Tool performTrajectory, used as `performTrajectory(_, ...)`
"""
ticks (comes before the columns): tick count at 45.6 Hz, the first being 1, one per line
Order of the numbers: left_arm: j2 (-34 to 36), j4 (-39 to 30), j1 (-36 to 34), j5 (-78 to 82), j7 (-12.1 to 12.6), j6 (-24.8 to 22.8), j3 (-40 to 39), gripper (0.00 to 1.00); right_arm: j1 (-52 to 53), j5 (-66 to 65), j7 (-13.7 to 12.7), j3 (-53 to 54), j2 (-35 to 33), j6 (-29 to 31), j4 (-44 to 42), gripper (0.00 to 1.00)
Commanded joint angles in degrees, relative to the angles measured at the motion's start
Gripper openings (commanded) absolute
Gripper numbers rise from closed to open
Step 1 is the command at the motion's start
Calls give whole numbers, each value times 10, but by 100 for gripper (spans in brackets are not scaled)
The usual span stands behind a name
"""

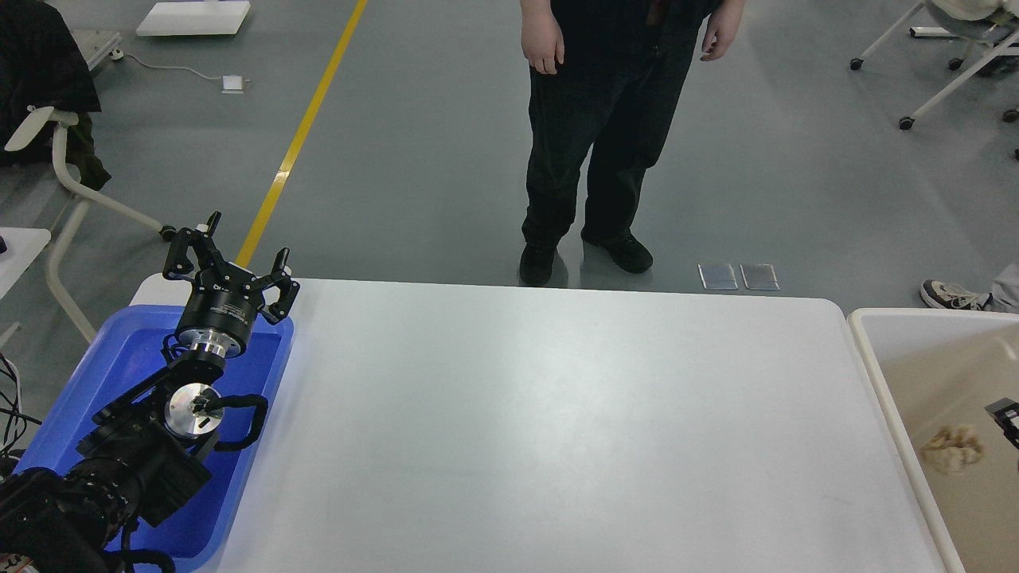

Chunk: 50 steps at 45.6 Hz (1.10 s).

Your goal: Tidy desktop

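Observation:
The white desktop (pixel 557 430) is bare. My left gripper (pixel 236 251) is open and empty, held above the far end of the blue tray (pixel 95 374), pointing away from me. Only a small black part of my right gripper (pixel 1005 418) shows at the right edge, over the beige tub (pixel 868 342); its fingers cannot be told apart. A crumpled beige wad (pixel 951 448) is in the tub, just below and left of that black part. I cannot tell whether the two touch.
A person in black (pixel 605 127) stands just beyond the desk's far edge. White chairs stand at the far left (pixel 64 175) and far right (pixel 955 72). A yellow floor line (pixel 302 135) runs behind the tray.

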Motion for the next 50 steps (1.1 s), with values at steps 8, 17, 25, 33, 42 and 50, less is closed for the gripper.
performTrajectory(8,0,0,0,0,0,0,0,100,85,0,3,120,-78,5,53,100)
performTrajectory(17,0,0,0,0,0,0,0,100,91,0,6,403,-135,4,206,100)
performTrajectory(25,0,0,0,0,0,0,0,100,75,0,6,540,-167,7,324,100)
performTrajectory(33,0,0,0,0,0,0,0,100,71,0,7,630,-170,8,409,100)
performTrajectory(42,0,0,0,0,0,0,0,100,44,0,3,735,-153,37,479,100)
performTrajectory(50,0,0,-1,0,0,0,0,100,41,0,2,793,-100,44,481,100)
